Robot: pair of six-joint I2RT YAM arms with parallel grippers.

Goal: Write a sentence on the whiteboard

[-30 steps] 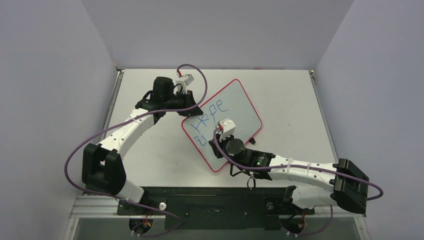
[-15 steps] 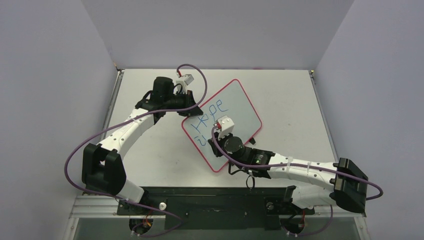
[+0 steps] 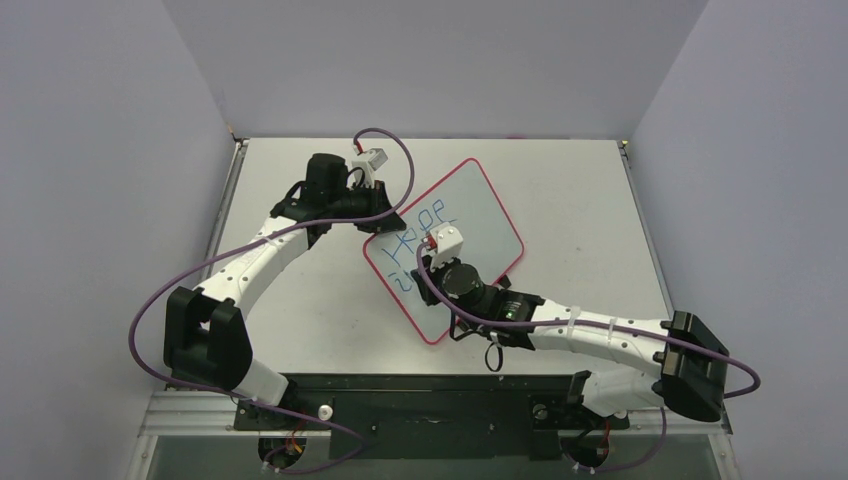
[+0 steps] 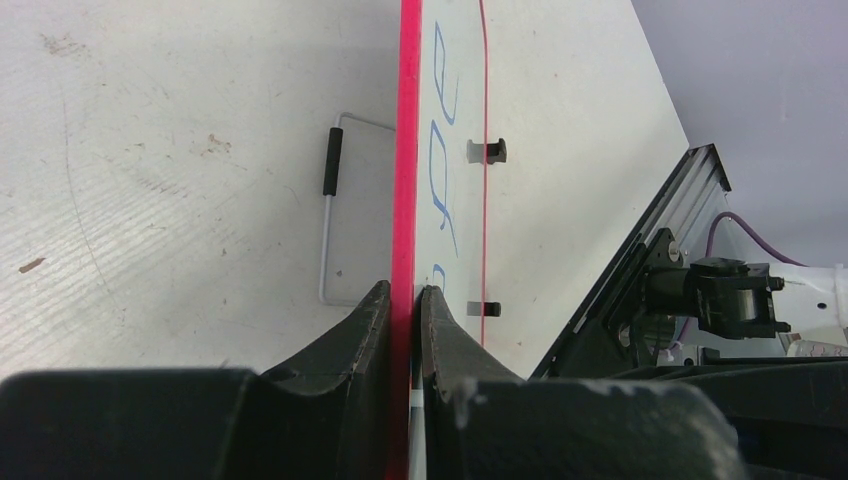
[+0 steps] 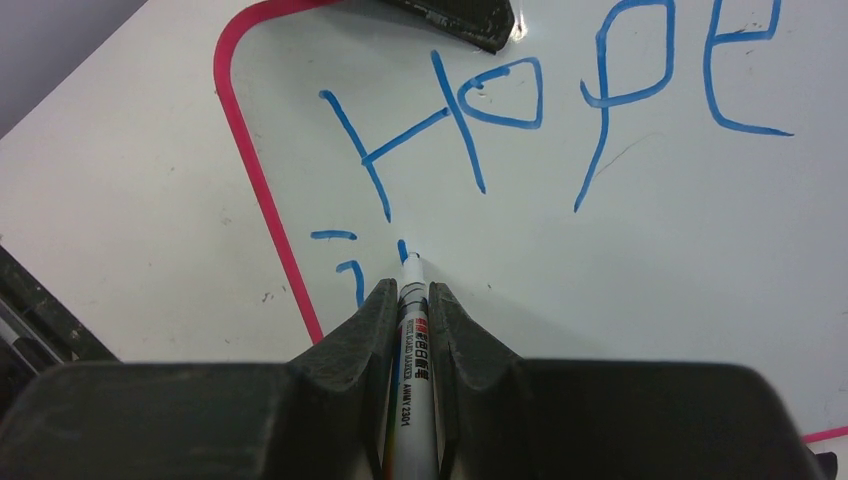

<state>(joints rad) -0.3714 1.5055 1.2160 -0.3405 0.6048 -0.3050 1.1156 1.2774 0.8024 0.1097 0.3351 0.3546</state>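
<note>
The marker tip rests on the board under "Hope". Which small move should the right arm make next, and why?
Probably drag the marker slightly further, continuing the short blue stroke at its tip: the right gripper holds it on the whiteboard, the sentence is barely into its second line, and the left gripper clamps the rim.

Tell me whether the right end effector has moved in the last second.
Yes. In the overhead view the right end effector has shifted up and slightly left across the whiteboard, which stays put.
</note>
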